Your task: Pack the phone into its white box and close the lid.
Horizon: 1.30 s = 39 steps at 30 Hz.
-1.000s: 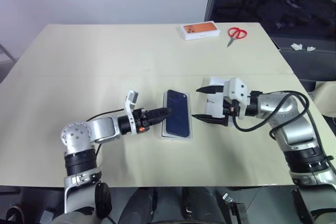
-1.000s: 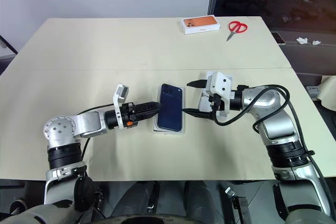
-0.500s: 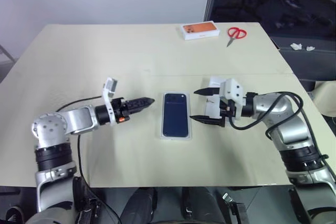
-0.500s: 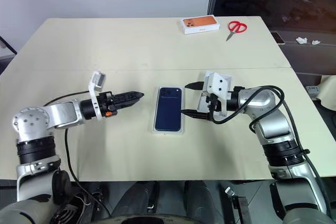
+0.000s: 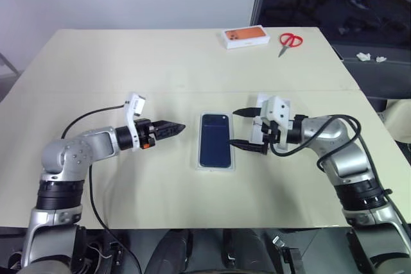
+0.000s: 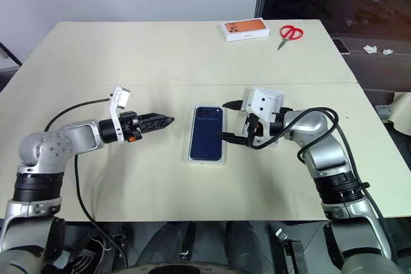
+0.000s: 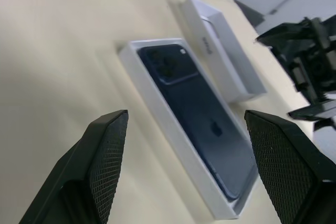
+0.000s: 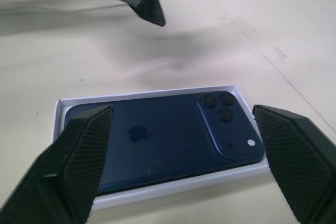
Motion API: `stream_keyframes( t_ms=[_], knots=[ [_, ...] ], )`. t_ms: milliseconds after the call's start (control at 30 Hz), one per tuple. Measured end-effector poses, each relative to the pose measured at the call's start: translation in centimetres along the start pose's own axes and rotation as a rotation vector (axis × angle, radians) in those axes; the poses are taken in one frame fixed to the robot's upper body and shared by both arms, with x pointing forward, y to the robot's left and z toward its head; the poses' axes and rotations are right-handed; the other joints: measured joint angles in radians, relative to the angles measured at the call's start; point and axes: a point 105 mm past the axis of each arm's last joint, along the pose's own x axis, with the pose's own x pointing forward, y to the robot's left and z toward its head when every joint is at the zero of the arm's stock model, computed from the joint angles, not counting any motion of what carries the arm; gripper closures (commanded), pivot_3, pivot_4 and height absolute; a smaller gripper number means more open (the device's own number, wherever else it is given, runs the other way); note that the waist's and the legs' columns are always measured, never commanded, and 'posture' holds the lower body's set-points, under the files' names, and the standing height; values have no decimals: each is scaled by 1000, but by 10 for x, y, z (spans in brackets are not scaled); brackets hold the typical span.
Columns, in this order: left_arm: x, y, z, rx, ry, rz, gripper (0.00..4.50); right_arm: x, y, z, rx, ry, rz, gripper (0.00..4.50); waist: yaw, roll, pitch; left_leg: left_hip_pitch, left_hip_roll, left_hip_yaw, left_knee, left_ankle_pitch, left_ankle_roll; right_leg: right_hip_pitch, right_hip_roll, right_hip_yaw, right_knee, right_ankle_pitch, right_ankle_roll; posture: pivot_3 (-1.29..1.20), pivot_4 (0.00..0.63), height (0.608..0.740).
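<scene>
The dark navy phone [image 5: 215, 140] lies flat, back up, inside the white box [image 5: 215, 167] at the table's middle. The lid [image 7: 223, 51] lies hollow side up just right of the box, partly hidden behind my right hand in the head views. My left gripper [image 5: 180, 127] hovers open to the left of the box, pointing at it, with a clear gap of table between. My right gripper [image 5: 234, 128] is open too, its fingertips close by the box's right edge, holding nothing. Both wrist views look between spread fingers [image 8: 84, 150] at the phone.
An orange-topped white box [image 5: 244, 36] and red scissors [image 5: 289, 41] lie at the far right of the table. A seam [image 5: 128, 91] runs across the tabletop behind the arms. A black cable [image 5: 90, 120] trails from my left arm.
My left gripper has drawn back to the left, away from the phone's edge, and rolled. The phone, earlier skewed over the box, now lies flat in it. The right arm barely moved.
</scene>
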Motion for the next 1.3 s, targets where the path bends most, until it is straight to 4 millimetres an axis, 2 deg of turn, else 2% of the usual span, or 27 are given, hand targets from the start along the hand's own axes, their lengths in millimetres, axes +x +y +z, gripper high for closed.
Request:
stream_keyframes(
  t_ms=[133, 200, 400, 667, 900, 1033, 1133, 1300],
  knots=[
    [7, -2, 3, -12, -16, -23, 3774, 2, 0, -1, -5, 4, -7, 3557, -1, 0, 0, 0, 0, 0, 0, 0, 0, 0, 0, 0, 0, 0, 0, 0, 150, 740],
    [9, -1, 4, -20, -19, -24, 4500, 2, -2, -2, -13, 8, -16, 4441, -2, 0, 0, 0, 0, 0, 0, 0, 0, 0, 0, 0, 0, 0, 0, 0, 150, 740],
    [14, -3, 2, -33, -19, -41, 4500, -1, -6, -5, -40, 35, -31, 4441, -1, 0, 0, 0, 0, 0, 0, 0, 0, 0, 0, 0, 0, 0, 0, 0, 150, 740],
    [14, -1, 0, 67, 36, -33, 4500, -10, -9, -9, -74, 91, -43, 4441, -1, 1, 1, 0, 0, 0, 0, 0, 0, 0, 0, 0, 0, 0, 0, 0, 150, 740],
    [12, 5, -6, 103, 53, -11, 4500, -11, -11, -22, -99, 178, -64, 4441, -2, 1, 1, 0, 0, 0, 0, 0, 0, 0, 0, 0, 0, 0, 0, 0, 150, 740],
    [15, 14, -24, 153, 115, 31, 4500, -6, -9, -43, -152, 284, -73, 4441, -1, 1, 1, 0, 0, 0, 0, 0, 0, 0, 0, 0, 0, 0, 0, 0, 150, 740],
    [17, 20, -45, 147, 171, 46, 4500, -3, -5, -49, -186, 305, -65, 4441, -1, 1, 1, 0, 0, 0, 0, 1, -1, 0, 0, 0, 0, 0, 0, 0, 150, 740],
    [30, 17, -52, 163, 181, 26, 4500, 1, -2, -56, -258, 352, -55, 4441, 2, 1, 1, 0, -1, 0, 1, 0, 0, 0, 0, 0, 0, 0, 0, 0, 150, 740]
  ],
)
